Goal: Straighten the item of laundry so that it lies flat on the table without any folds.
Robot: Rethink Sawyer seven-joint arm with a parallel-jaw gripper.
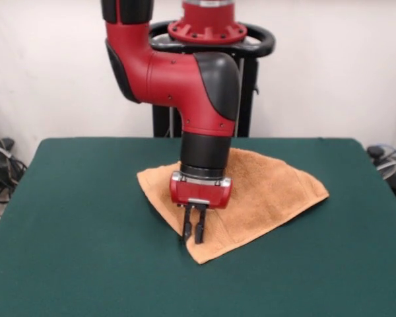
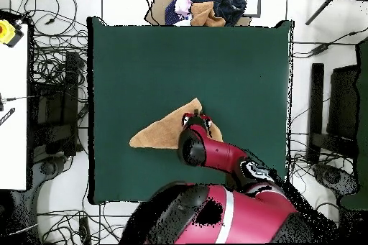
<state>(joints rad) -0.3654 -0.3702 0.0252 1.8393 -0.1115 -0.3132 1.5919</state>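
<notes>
Green felt table (image 1: 66, 218) fills the workspace, white wall behind, cable clutter round it in the overhead view. Your towel (image 1: 270, 191) sits near table centre, folded into a rough triangle, so it is not flat yet. In the front view its long axis runs from about 9 o'clock to 3 o'clock, with one point at 3 o'clock and one corner toward 6 o'clock. Your gripper (image 1: 193, 231) hangs down at a slant, right at that 6 o'clock corner, tips at or just touching the cloth edge; contact is hard to confirm. Fingers look nearly together with a thin gap, and whether they pinch cloth you cannot tell. Towel is orange-tan terry, nubby and limp, doubled over. Judgement: you'd want that near corner pinched and dragged away from the fold, toward 6 o'clock.
</notes>
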